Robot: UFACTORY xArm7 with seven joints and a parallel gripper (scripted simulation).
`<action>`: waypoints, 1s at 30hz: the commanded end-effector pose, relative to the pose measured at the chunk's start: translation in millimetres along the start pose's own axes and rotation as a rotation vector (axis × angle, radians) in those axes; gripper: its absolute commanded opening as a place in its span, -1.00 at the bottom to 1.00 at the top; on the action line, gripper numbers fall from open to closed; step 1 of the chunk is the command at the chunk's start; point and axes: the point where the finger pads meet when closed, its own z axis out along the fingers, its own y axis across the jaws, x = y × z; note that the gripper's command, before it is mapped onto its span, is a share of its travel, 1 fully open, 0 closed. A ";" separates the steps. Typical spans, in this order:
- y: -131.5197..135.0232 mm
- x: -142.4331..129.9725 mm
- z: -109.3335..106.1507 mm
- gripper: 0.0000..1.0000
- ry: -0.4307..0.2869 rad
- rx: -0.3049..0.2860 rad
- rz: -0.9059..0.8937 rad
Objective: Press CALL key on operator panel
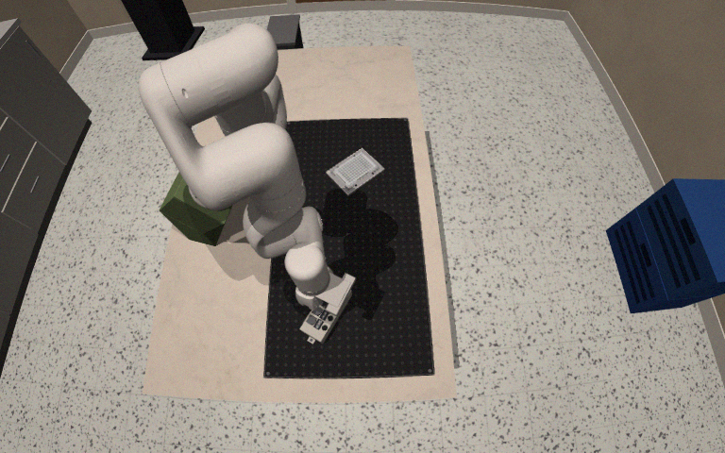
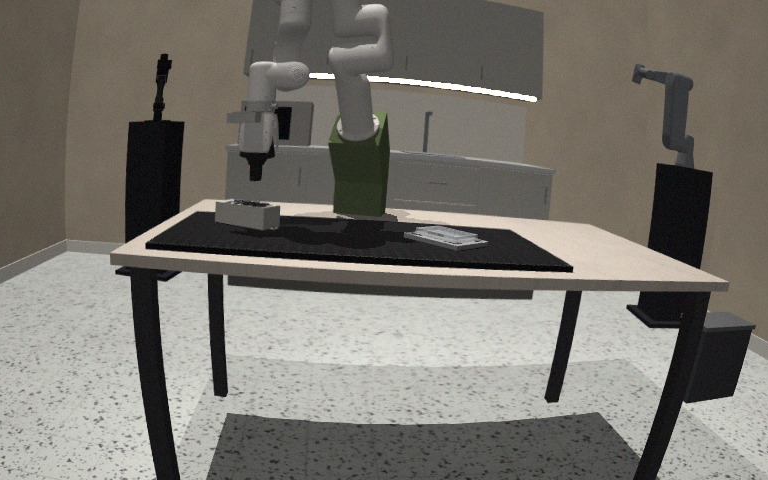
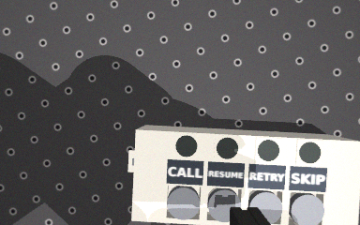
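Note:
The operator panel [image 3: 247, 178] is a white box on the black perforated mat; it also shows in the overhead view [image 1: 320, 320] and the side view [image 2: 247, 214]. Its labels read CALL [image 3: 185, 172], RESUME, RETRY and SKIP from left to right in the wrist view. A round grey key sits below each label; the CALL key [image 3: 183, 202] is the leftmost. All four lamps above the labels are dark, including the CALL lamp [image 3: 186, 145]. My gripper [image 3: 248, 217] [image 2: 254, 172] is shut and empty. It hangs well above the panel, between the RESUME and RETRY keys in the wrist view.
A flat white well plate [image 1: 354, 170] lies on the mat, far from the panel. The arm's green base block [image 2: 359, 163] stands at the back of the table. A blue crate [image 1: 689, 243] sits on the floor to the right.

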 end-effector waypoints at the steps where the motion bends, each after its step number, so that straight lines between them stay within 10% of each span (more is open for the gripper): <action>1: 13.2 -4.4 -6.0 -1.00 0.014 -0.013 0.044; 30: 13.5 -4.3 24.0 -1.00 0.014 -0.012 0.045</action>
